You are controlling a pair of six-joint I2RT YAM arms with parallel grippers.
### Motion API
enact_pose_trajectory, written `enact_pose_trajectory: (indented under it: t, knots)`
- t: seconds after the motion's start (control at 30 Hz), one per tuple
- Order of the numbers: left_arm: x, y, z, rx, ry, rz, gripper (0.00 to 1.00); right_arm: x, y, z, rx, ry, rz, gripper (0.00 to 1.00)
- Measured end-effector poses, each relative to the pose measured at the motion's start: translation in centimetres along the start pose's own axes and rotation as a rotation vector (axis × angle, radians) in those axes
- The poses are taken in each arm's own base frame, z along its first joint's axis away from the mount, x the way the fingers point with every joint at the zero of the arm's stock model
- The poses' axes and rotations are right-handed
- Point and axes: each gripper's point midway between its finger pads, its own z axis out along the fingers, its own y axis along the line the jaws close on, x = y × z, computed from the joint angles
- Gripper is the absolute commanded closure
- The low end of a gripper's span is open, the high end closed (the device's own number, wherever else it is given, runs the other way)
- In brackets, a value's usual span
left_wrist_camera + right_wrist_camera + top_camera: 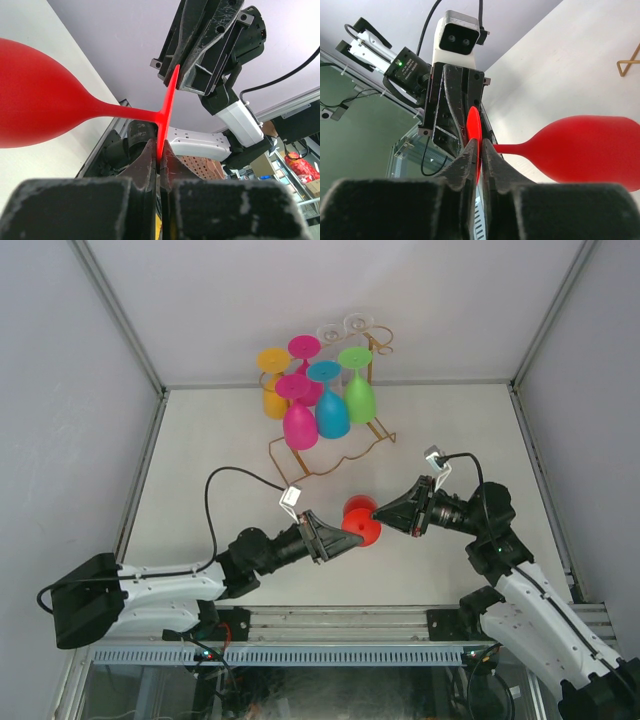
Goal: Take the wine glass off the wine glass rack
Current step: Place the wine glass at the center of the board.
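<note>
1. Red wine glass (361, 521): off the wine glass rack (330, 452), held upside down over the surface (200, 490) in front of the rack.
2. Left end effector (343, 539): clamped narrow on the rim of the glass's foot.
3. Right end effector (380, 508): clamped narrow on the opposite rim of the foot.
4. Coloured glasses (300, 425) hang on the rack.

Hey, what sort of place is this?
Probably a robotics lab test cell: a left arm and right arm bolted at a white table walled in by plain panels, with a gold wire rack of coloured wine glasses as props.
</note>
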Motion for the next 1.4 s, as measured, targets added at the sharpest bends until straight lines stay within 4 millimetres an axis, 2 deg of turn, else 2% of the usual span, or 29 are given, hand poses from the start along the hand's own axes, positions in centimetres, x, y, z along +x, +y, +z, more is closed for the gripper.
enact_pose_trajectory:
  t: [0.13,0.33,0.43,0.6,0.73,0.83,1.03,1.17,1.4]
  knots:
    - [0.0,0.0,-0.1,0.001,0.000,0.017,1.00,0.4,0.2,-0.2,0.004,0.026,0.000,0.77]
    - [-0.4,-0.4,-0.9,-0.007,0.001,0.088,1.00,-0.8,0.3,-0.7,0.090,0.026,0.006,0.48]
    - [-0.4,-0.4,-1.8,-0.018,0.019,0.183,1.00,-2.4,1.0,-1.3,0.163,0.003,-0.012,0.39]
    - [0.3,1.2,-4.4,-0.097,0.116,0.383,1.00,-3.1,0.9,-2.5,0.257,-0.036,-0.010,0.22]
    - [0.5,0.8,-6.6,-0.105,0.193,0.533,1.00,-3.9,-0.4,-4.3,0.405,-0.112,-0.016,0.16]
    - [0.0,0.1,-8.0,-0.088,0.206,0.634,1.00,-4.3,-1.1,-5.5,0.487,-0.156,-0.028,0.16]
    - [0.1,0.6,-10.2,-0.077,0.280,0.825,1.00,-4.1,-2.5,-6.8,0.592,-0.175,-0.024,0.16]
    - [1.5,2.1,-11.4,-0.055,0.424,0.963,1.00,-3.7,-2.8,-6.5,0.587,-0.143,-0.024,0.16]
    - [2.7,3.8,-12.9,-0.017,0.621,1.140,1.00,-2.0,-1.7,-3.9,0.425,-0.003,0.008,0.16]
